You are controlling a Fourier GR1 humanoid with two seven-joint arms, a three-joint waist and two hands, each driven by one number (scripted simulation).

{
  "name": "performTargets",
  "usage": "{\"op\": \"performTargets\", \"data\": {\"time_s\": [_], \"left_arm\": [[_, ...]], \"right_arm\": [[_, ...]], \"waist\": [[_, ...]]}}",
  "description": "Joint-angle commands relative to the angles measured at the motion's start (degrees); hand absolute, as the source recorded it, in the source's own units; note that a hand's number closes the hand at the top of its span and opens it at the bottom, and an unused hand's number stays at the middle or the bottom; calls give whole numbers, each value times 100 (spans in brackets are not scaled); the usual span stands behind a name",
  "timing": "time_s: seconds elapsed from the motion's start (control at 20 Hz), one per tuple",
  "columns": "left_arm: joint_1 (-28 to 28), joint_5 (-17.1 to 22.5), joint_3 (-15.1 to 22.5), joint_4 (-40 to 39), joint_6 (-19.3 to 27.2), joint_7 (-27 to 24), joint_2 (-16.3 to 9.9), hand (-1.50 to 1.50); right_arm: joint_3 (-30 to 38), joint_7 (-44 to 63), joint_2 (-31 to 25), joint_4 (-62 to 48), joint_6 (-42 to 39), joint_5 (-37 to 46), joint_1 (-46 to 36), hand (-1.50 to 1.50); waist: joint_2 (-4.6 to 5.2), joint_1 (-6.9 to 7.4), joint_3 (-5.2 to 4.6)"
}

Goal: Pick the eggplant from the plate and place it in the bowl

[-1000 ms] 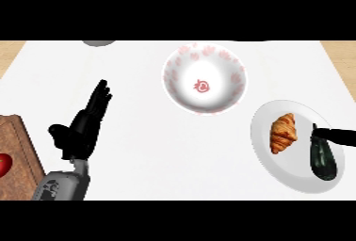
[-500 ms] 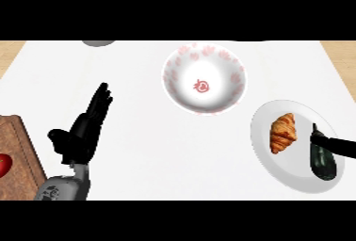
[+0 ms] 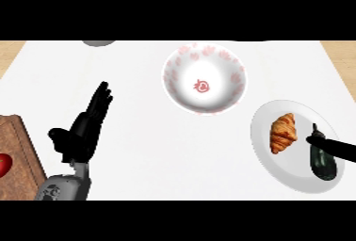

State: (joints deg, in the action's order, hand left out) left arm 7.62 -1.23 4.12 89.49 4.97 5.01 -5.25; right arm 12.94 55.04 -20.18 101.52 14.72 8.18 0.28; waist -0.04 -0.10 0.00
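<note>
A dark eggplant [image 3: 321, 162] lies on the right side of a white plate [image 3: 295, 176] at the counter's right. Only a black finger of my right hand [image 3: 335, 145] shows, coming in from the right edge and lying across the eggplant's upper part; the rest of that hand is out of view. The white bowl [image 3: 204, 77] with red markings stands at the top middle, with nothing in it. My left hand [image 3: 84, 130] rests open at the left, fingers pointing up, far from both.
A croissant [image 3: 284, 132] lies on the plate to the left of the eggplant. A wooden board [image 3: 17, 155] with a red item [image 3: 4, 164] sits at the left edge. A grey object [image 3: 99, 43] shows at the top left.
The right hand's finger has slid down and left over the eggplant's top. The left hand has stayed still.
</note>
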Motion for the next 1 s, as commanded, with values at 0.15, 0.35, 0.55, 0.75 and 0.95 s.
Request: {"op": "performTargets", "data": {"time_s": [0.15, 0.35, 0.55, 0.75, 0.95], "left_arm": [[168, 3, -237, -166, -158, -23, -39, 0], [-112, -260, 70, -37, 64, -43, 272, 0], [-441, -183, 89, 370, -95, 131, 209, 0], [-456, -239, -104, 172, -105, -174, 150, 0], [305, -213, -231, -422, -123, -33, 189, 0]], "right_arm": [[54, -334, 559, -298, 118, 107, 15, -150], [182, -690, 666, -588, 123, 87, 14, -150], [158, -1452, 931, -1443, 337, 250, -88, -150], [71, -1117, 768, -1292, 128, 486, 81, -150], [62, -952, 547, -1747, -53, 689, -32, -150]], "waist": [[2, 3, 0], [1, 6, 1], [3, 40, 3], [2, 18, 0], [7, 0, 0]]}}
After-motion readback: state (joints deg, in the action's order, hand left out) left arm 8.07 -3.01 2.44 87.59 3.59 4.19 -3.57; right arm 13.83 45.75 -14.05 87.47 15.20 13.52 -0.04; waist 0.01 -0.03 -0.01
